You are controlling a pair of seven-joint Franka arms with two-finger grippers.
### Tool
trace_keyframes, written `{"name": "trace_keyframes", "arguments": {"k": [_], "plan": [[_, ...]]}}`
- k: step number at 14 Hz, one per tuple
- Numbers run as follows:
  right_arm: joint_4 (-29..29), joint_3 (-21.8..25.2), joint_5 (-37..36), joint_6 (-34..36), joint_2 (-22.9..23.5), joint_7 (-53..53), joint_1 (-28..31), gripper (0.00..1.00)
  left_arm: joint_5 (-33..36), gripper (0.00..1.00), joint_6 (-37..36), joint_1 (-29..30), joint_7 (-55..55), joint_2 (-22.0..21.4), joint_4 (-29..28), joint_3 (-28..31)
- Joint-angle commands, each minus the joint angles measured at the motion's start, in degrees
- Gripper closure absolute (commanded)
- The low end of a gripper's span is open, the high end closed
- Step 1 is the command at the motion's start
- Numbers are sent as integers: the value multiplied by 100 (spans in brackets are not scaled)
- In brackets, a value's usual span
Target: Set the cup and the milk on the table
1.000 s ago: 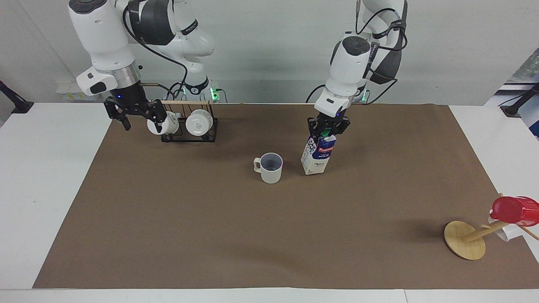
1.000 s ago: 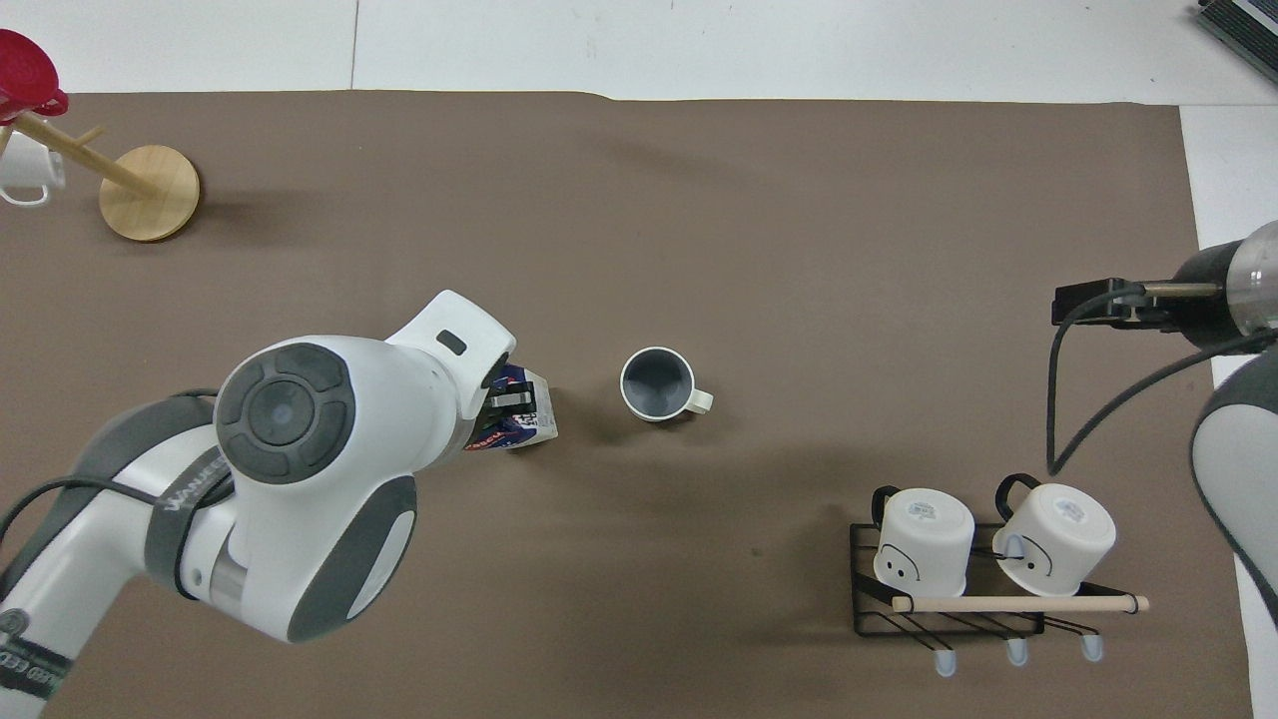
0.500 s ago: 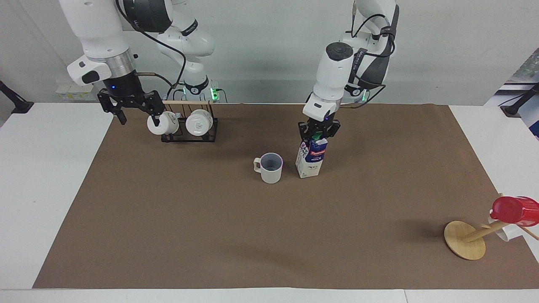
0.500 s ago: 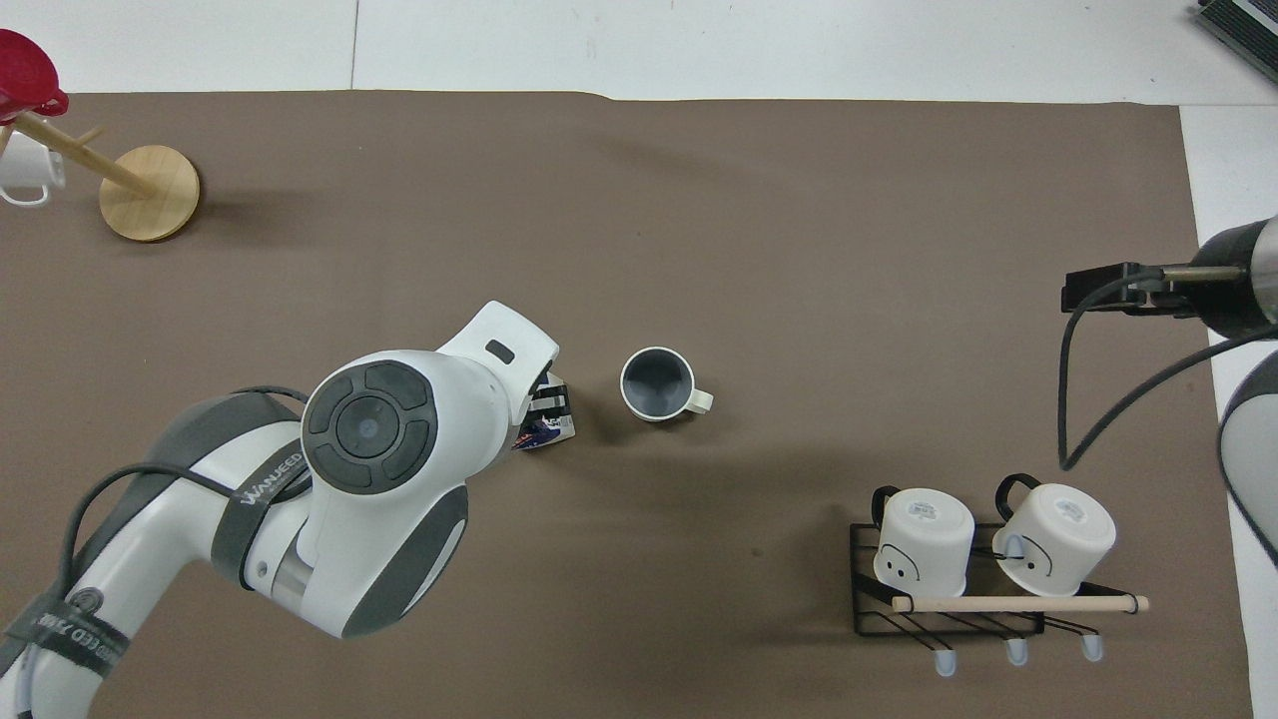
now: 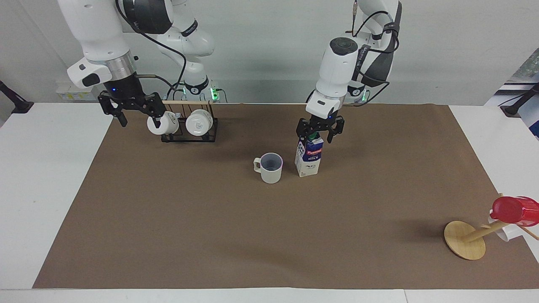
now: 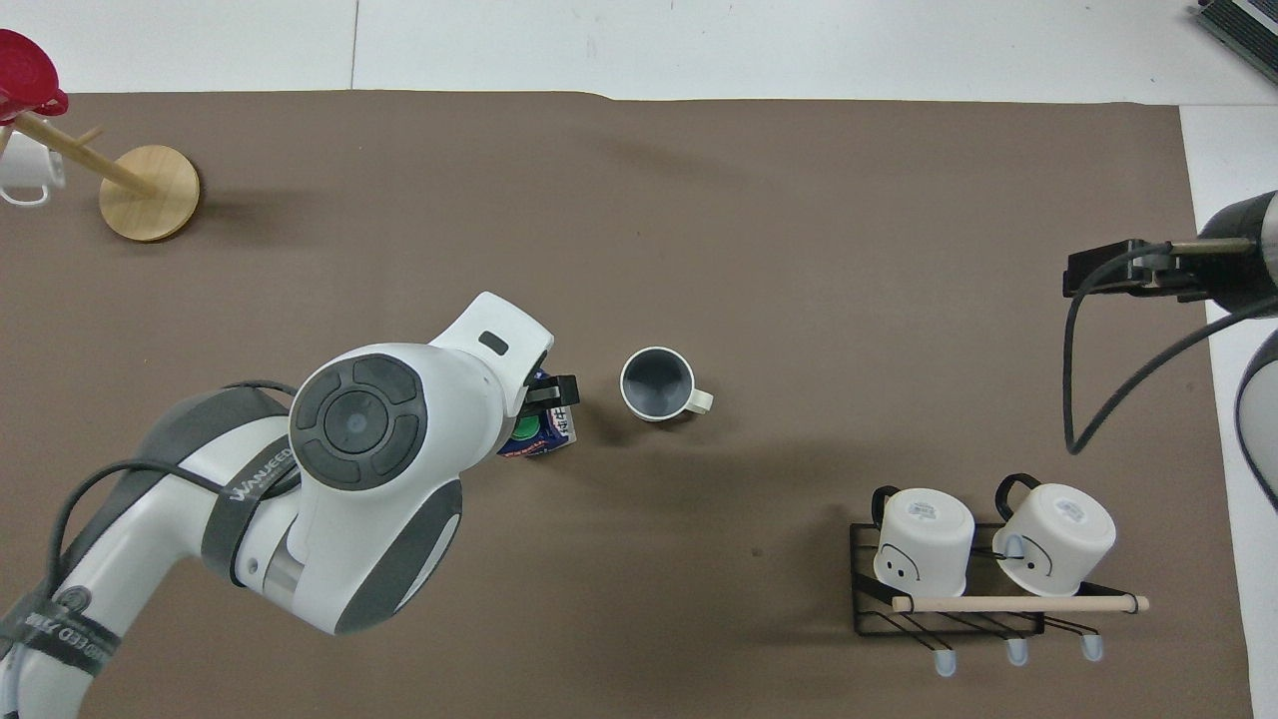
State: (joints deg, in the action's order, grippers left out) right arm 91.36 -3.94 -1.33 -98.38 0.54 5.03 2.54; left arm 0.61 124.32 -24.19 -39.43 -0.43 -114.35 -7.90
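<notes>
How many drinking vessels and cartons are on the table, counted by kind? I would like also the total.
Matte pale grey mug: 1
Glossy white mugs on the black wire rack: 2
Red cup on the wooden stand: 1
White mug partly hidden beside that stand: 1
White and dark blue milk carton: 1
Total: 6

- Cup [image 5: 269,167]: centre of facing frame, on table [image 5: 252,235].
- Milk [image 5: 308,158]: just right of cup, upright.
- Mug rack [image 5: 189,126]: upper left.
- Wooden stand [image 5: 465,240]: lower right corner.
- Left gripper [image 5: 319,134]: above milk.
- Right gripper [image 5: 134,113]: beside rack.
</notes>
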Motion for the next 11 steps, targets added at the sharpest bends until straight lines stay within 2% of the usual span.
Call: {"name": "trace_keyframes", "arguments": {"k": [1, 3, 5, 11], "plan": [[-93, -28, 89, 56, 69, -98, 45, 0, 115, 0, -896, 203, 390, -177, 455, 52], [-92, -28, 89, 47, 69, -81, 63, 0, 71, 0, -1601, 554, 918, -239, 825, 52], [-92, -28, 89, 47, 69, -63, 63, 0, 62, 0, -1988, 827, 1357, -317, 1063, 52], [-84, -19, 89, 91, 69, -89, 107, 0, -157, 0, -3060, 2056, 2974, -827, 1432, 87]]}}
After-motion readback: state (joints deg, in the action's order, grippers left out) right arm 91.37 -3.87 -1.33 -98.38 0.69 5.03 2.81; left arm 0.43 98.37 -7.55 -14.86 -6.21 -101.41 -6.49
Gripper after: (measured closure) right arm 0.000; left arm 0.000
